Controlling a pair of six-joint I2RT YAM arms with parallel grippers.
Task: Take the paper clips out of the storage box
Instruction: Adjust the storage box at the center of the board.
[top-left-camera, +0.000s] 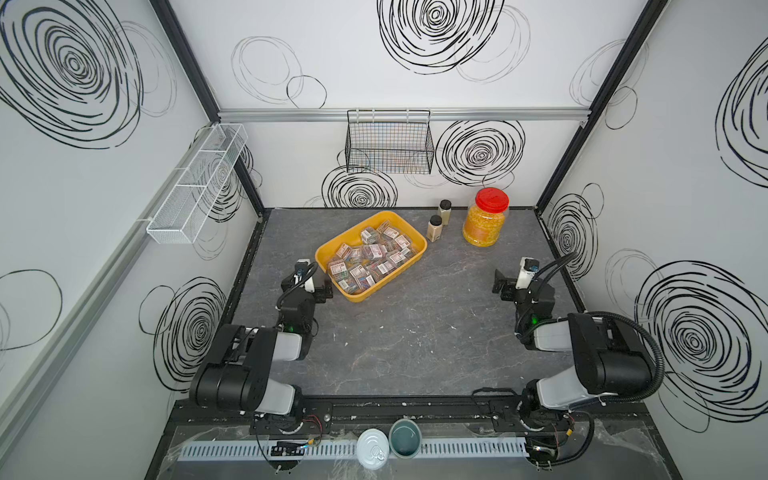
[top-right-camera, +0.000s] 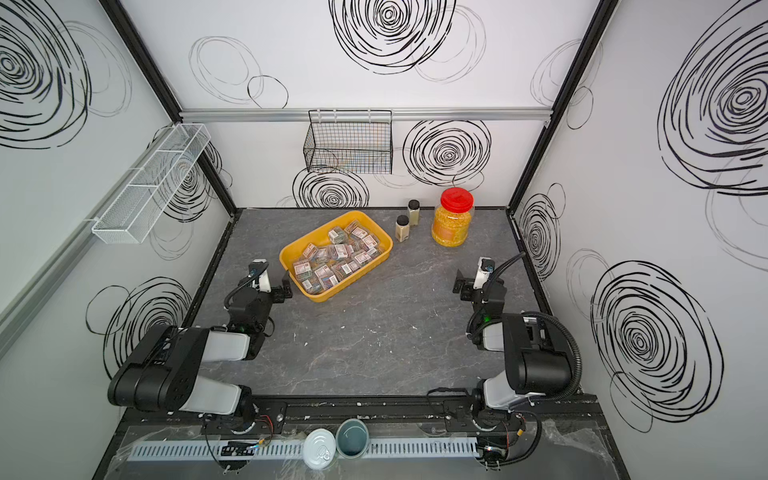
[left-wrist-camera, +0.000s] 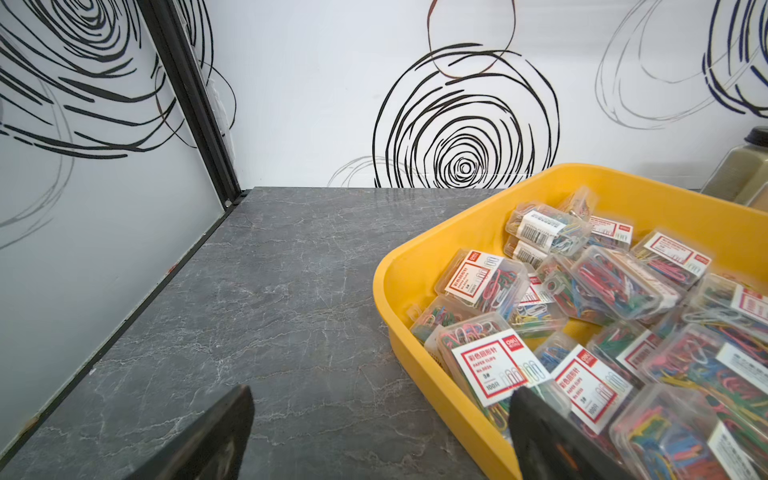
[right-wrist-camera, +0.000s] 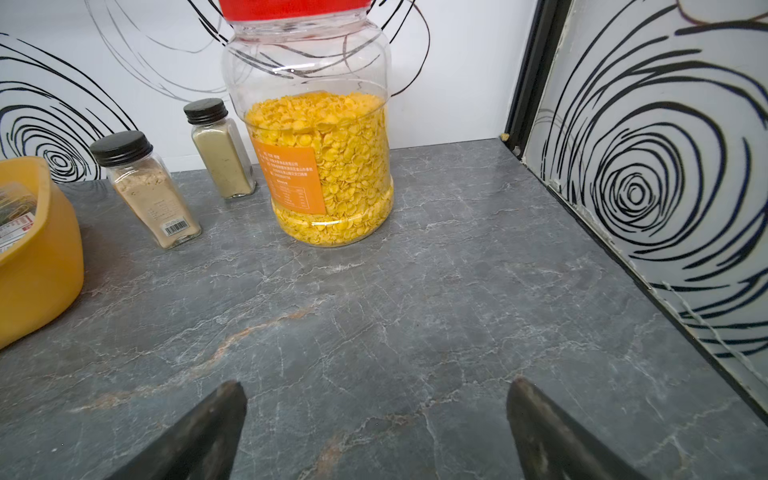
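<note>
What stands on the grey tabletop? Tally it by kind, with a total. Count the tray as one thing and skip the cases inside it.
Yellow tray: 1
Black-capped bottles: 2
Red-lidded jar: 1
Total: 4
</note>
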